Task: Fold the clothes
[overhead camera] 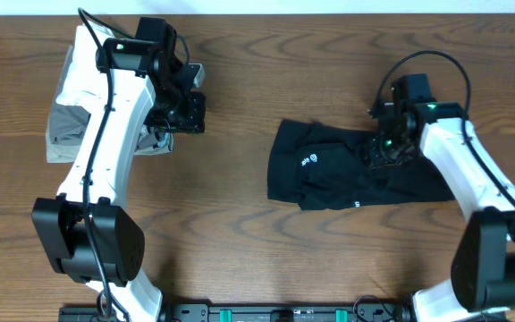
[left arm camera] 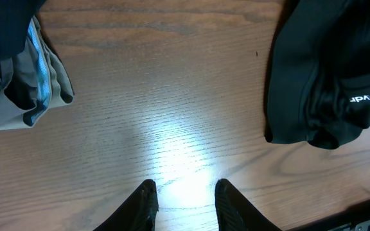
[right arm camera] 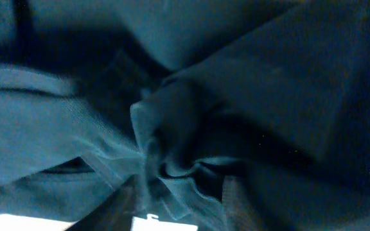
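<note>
The clothes (overhead camera: 329,174), soft rumpled black fabric, bunch around the right hand (overhead camera: 388,150), grip unclear; left hand (left arm camera: 184,200) spread, empty.

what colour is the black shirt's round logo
White; the small round logo on the soft black shirt shows best overhead.

Shirt (overhead camera: 329,174) right of folded garments (overhead camera: 61,139)
</note>
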Controlling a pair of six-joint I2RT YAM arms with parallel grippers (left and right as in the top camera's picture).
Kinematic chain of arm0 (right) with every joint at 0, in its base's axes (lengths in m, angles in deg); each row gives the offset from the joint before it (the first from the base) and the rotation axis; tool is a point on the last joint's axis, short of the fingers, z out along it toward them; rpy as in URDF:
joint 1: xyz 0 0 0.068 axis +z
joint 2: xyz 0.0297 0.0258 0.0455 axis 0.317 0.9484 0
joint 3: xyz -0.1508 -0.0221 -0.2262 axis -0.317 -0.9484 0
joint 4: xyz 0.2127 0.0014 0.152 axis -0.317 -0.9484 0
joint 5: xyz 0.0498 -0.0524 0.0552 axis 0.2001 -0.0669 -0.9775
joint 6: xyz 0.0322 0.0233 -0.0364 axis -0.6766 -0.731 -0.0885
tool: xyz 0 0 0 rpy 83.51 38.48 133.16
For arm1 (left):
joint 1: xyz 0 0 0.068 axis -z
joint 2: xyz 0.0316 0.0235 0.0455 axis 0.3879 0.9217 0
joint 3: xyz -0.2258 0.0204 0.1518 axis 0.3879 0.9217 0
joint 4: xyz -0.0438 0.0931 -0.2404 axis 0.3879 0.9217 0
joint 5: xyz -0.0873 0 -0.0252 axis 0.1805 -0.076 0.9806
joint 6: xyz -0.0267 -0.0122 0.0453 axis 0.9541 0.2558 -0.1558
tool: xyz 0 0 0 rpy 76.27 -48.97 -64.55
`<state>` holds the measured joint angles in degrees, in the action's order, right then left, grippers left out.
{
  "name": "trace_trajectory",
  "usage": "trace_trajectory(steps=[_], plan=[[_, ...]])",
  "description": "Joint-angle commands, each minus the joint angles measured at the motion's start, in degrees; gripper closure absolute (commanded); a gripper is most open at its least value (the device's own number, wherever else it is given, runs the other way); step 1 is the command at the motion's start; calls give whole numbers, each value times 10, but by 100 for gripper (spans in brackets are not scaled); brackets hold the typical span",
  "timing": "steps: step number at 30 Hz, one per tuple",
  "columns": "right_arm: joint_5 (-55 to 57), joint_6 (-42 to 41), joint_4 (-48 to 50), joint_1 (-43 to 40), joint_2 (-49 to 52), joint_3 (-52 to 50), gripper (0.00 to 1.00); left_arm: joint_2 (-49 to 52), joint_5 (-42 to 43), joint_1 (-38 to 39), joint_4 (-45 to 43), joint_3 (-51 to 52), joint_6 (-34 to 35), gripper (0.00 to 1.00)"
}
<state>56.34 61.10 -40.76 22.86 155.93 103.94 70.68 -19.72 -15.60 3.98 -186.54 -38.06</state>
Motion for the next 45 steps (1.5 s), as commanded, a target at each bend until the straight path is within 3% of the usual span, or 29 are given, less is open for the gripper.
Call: trace_trajectory(steps=[1, 4, 8, 16, 21, 25, 32, 36, 41, 45], plan=[[10, -10, 7, -34, -55, 4, 43, -6, -7, -2, 2, -10, -6, 67], [9, -33, 14, -85, -79, 4, 44, -6, -7, -2, -3, -10, -6, 67], [-2, -56, 20, -146, -70, -1, 69, -6, -7, -1, -8, -9, -5, 67], [-28, -69, 115, -167, 14, -57, 70, -5, -6, -1, -8, -9, -1, 51], [-183, 42, 164, -160, 54, -74, 72, -5, -1, -1, -8, -2, 15, 48], [-300, 110, 100, -154, 45, -73, 77, -5, 0, -1, -8, 11, 25, 48], [-290, 127, -63, -149, 21, -73, 84, -4, 15, 10, -10, 26, 31, 47], [-249, 111, -68, -149, 9, -73, 83, -2, 32, 22, -10, 26, 31, 47], [-262, 83, 27, -149, -23, -73, 67, -2, 62, 48, -29, 49, 32, 41], [-265, 42, 100, -149, -58, -73, 56, -2, 64, 71, -108, 118, 67, 35]])
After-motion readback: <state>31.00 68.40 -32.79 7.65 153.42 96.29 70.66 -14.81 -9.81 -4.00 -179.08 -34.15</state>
